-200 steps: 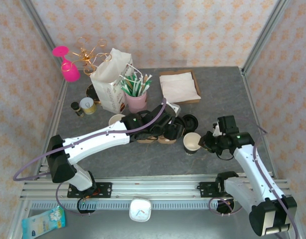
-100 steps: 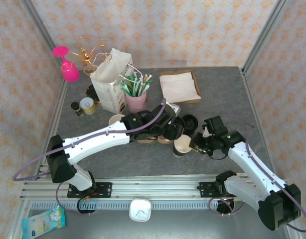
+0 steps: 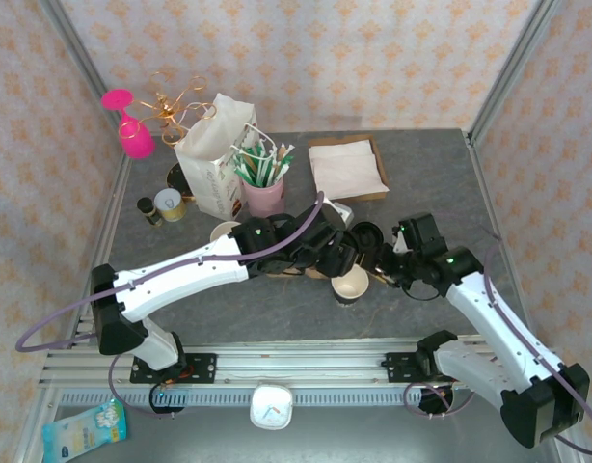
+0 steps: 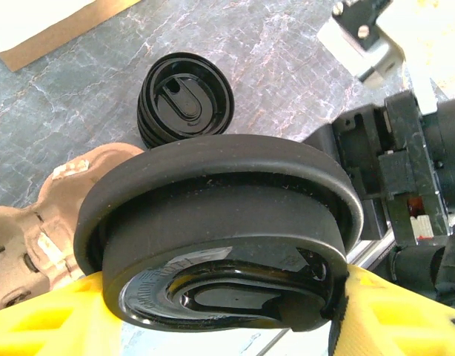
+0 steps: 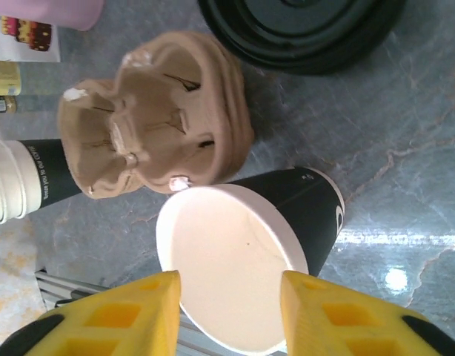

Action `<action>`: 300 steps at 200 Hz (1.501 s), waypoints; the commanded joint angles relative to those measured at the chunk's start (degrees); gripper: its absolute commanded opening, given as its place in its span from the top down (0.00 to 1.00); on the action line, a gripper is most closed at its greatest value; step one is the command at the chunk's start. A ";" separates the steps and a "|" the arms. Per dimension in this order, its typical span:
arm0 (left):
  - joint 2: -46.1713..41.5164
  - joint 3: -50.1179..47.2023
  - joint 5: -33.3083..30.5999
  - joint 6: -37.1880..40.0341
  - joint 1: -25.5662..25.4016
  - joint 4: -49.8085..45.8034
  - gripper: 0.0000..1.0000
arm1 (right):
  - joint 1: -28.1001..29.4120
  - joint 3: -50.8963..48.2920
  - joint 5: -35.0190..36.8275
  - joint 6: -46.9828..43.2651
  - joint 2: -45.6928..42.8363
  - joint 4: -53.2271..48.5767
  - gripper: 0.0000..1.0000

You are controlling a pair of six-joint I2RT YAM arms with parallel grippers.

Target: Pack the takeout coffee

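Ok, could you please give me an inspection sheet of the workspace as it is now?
Surface: grey table, no spill seen.
Job's things: open cup standing beside carrier; lid not yet on it.
Clutter: lid stack, cup stack, pink cup, white bag, napkin tray, jars.
Grippers: left fingers shut on lid; right fingers open, above cup.
Cables: purple cable loops out beside left arm's base.
Surroundings: patterned walls; pink glass.
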 commanded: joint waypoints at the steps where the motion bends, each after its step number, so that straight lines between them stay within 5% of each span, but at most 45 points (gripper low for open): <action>1: 1.42 2.53 -2.68 -2.46 -1.19 -7.28 0.39 | 0.16 2.79 5.22 -3.36 -1.47 -4.70 0.55; 38: 5.92 6.21 -2.25 -4.83 -3.83 -13.91 0.38 | -4.99 2.77 9.07 -9.12 -0.19 -5.99 0.47; 107: 16.87 14.29 -0.69 -3.55 -4.78 -19.54 0.37 | -16.38 -0.13 4.79 -15.18 0.07 -1.97 0.39; 205: 27.14 23.75 -3.14 0.14 -4.60 -28.19 0.32 | -16.82 -1.47 3.09 -15.09 0.07 -0.73 0.36; 300: 28.95 25.19 -1.68 1.23 -3.14 -25.84 0.28 | -16.90 -1.30 1.40 -14.99 -0.08 -0.41 0.33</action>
